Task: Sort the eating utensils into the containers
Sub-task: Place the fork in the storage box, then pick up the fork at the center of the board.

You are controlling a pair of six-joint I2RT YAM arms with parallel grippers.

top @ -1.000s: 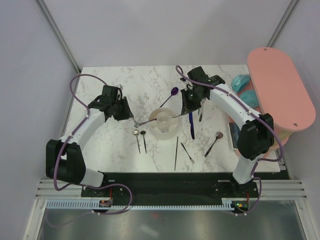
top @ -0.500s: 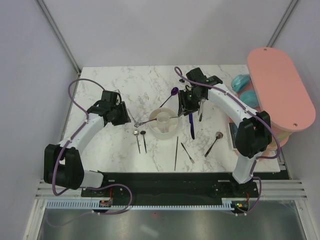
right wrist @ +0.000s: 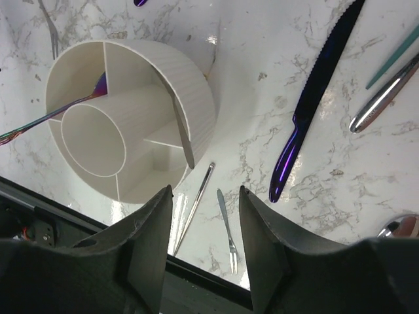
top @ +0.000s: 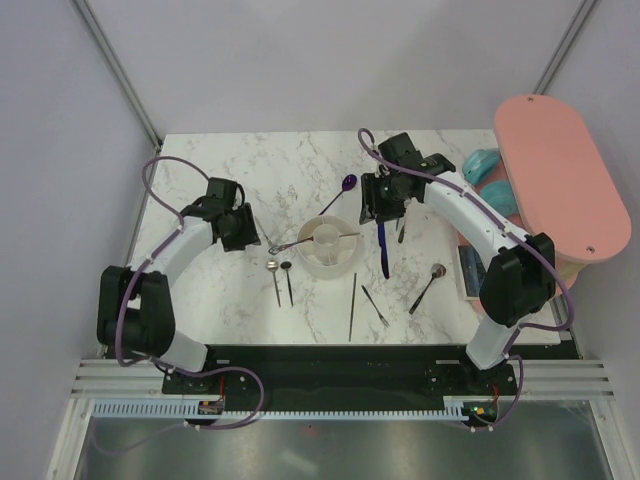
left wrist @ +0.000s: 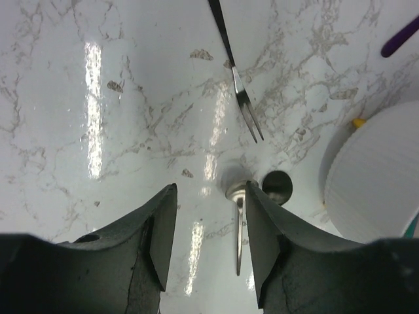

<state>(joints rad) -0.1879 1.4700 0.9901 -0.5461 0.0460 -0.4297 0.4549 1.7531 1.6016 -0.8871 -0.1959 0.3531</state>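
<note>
The white round holder (top: pixel 328 246) stands mid-table with a rainbow-purple utensil (right wrist: pixel 46 119) lying across its left rim and a silver handle (right wrist: pixel 180 125) leaning over its right rim. My right gripper (top: pixel 385 203) hangs open and empty above its right side, seen in the wrist view as the right gripper (right wrist: pixel 204 196). My left gripper (top: pixel 241 228) is open to the holder's left; in the wrist view a small silver spoon (left wrist: pixel 239 222) lies on the marble between the left gripper (left wrist: pixel 209 209) fingers, untouched. A black spoon (left wrist: pixel 278 186) and a black-handled fork (left wrist: pixel 239 91) lie close by.
A blue-handled knife (top: pixel 382 250), a thin stick (top: pixel 353 305), a small fork (top: pixel 376 306), a purple spoon (top: pixel 346 184) and a silver spoon (top: pixel 434 276) lie around the holder. The pink oval board (top: pixel 560 180) and teal items (top: pixel 485 165) stand at the right edge.
The right gripper opened and let go of the silver handle, which now leans in the holder, then drew back slightly. The left gripper opened wider and shifted a little toward the near side.
</note>
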